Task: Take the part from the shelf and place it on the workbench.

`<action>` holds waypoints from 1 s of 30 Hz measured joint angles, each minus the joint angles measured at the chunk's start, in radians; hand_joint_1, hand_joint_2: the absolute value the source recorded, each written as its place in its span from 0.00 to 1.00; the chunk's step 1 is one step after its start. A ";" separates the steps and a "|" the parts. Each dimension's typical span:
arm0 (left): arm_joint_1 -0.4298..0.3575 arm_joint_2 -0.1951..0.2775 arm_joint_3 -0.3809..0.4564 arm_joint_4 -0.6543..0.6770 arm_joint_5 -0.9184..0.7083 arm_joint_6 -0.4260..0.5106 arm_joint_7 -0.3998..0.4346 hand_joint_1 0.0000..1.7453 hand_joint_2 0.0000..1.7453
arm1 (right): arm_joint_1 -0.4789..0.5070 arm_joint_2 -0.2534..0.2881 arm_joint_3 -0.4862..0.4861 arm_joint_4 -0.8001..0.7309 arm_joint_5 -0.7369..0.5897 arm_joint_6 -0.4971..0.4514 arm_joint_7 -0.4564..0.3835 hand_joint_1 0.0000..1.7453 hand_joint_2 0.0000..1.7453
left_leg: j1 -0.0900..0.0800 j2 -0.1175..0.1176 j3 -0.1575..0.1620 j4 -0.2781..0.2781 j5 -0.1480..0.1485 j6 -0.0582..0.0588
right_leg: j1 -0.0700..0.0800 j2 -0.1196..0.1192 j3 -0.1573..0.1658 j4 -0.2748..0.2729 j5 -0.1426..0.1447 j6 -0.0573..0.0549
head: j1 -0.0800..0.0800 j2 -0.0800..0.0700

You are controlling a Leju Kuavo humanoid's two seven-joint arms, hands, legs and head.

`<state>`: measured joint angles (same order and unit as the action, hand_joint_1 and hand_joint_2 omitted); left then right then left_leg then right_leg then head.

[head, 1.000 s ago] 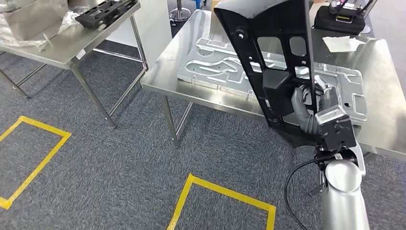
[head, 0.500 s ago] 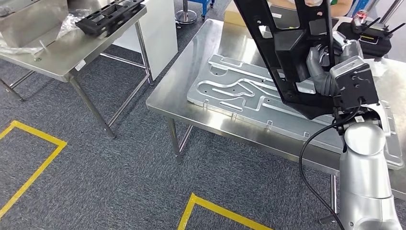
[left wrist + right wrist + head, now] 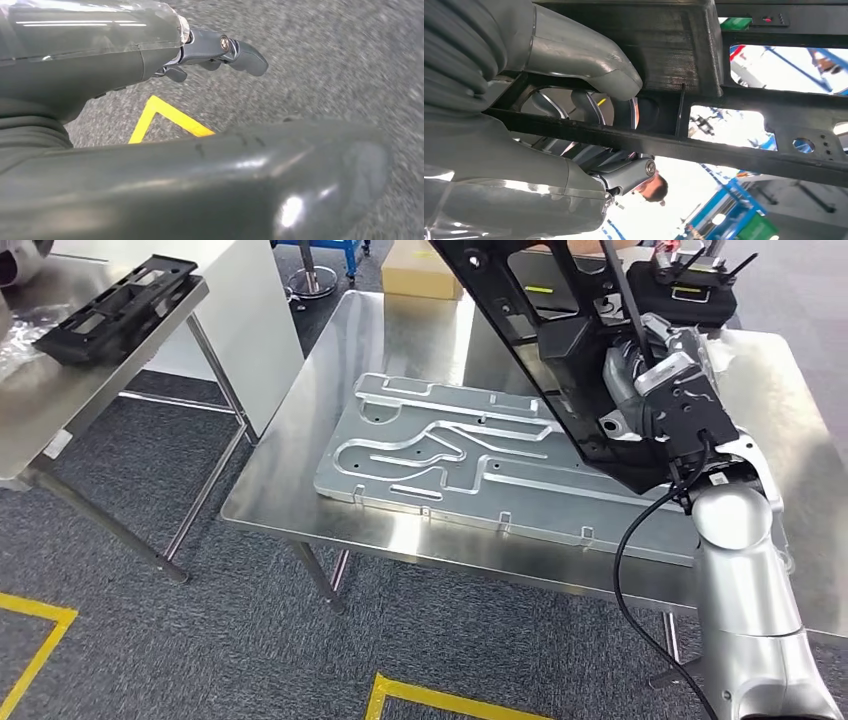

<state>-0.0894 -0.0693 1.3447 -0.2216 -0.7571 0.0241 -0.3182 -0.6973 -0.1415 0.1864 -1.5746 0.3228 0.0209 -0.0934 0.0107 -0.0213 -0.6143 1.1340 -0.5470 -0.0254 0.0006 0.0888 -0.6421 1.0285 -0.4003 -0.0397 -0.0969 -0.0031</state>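
From the head view, our right hand (image 3: pixel 640 380) grips the black frame part (image 3: pixel 545 335), whose long axis runs up and away from the fingers, tilted above the worktop (image 3: pixel 300 455) and its grooved aluminium plate (image 3: pixel 440 455), so we judge the set-down lies below the fingers. At the left wrist, our left hand (image 3: pixel 210 50) hangs over carpet, fingers loosely apart, holding nothing. At the right wrist, the thumb (image 3: pixel 589 57) and fingers (image 3: pixel 624 172) wrap a bar of the part.
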 joint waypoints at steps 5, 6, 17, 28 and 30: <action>0.003 0.004 -0.001 0.000 -0.015 -0.006 0.001 0.00 0.00 | 0.018 -0.021 0.006 0.012 0.050 -0.036 0.026 1.00 1.00 | -0.003 -0.044 0.016 -0.111 0.104 0.034 | -0.004 0.042 -0.001 0.002 -0.013 0.025 | 0.000 0.000; 0.001 0.003 -0.001 0.000 -0.018 -0.008 0.001 0.00 0.00 | 0.020 -0.031 0.006 0.014 0.068 -0.045 0.031 1.00 1.00 | -0.001 -0.038 0.021 -0.119 0.109 0.039 | -0.002 0.027 -0.003 0.007 -0.018 0.032 | 0.000 0.000; -0.002 0.003 -0.004 0.000 -0.030 -0.014 0.003 0.00 0.00 | 0.005 -0.062 0.023 0.084 0.200 -0.091 0.054 1.00 1.00 | 0.004 0.011 0.067 -0.125 0.072 0.030 | -0.029 -0.092 -0.027 0.022 0.008 0.074 | 0.000 0.000; -0.005 0.010 -0.008 0.000 -0.050 -0.021 0.002 0.00 0.00 | -0.172 0.008 0.100 0.331 0.631 -0.166 0.127 1.00 1.00 | 0.005 0.015 -0.094 0.170 -0.037 -0.006 | -0.017 -0.082 0.000 -0.002 -0.014 0.019 | -0.001 0.000; -0.006 0.014 -0.015 0.000 -0.061 -0.025 0.004 0.00 0.00 | -0.211 0.041 0.125 0.400 0.741 -0.166 0.145 1.00 1.00 | 0.004 0.016 -0.061 0.068 0.043 0.002 | -0.014 -0.078 0.009 -0.002 -0.018 0.019 | -0.001 0.000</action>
<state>-0.0953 -0.0556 1.3301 -0.2216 -0.8185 -0.0010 -0.3143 -0.9082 -0.1006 0.3117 -1.1744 1.0642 -0.1454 0.0512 0.0151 -0.0058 -0.6748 1.2017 -0.5041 -0.0238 -0.0131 0.0106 -0.6332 1.0267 -0.4183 -0.0205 -0.0980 -0.0031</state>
